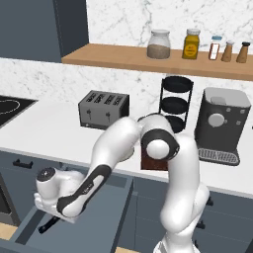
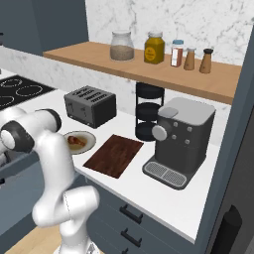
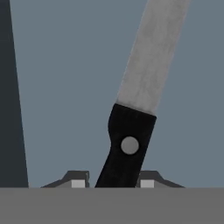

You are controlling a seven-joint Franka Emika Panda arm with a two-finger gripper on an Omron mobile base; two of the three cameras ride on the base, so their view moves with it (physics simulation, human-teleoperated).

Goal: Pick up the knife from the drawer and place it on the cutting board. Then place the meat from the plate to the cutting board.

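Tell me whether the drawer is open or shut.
Open. In the left base view the drawer is pulled out from the cabinet, its slate-blue inside exposed, and the arm reaches down into it, where the knife lies between the gripper fingertips.

The wall (image 2: 208,20) is white marble. A wooden shelf (image 2: 149,69) carries 2 jars and 3 small bottles. On the white counter (image 2: 163,198) stand a toaster (image 2: 90,105) and a coffee machine (image 2: 181,136).
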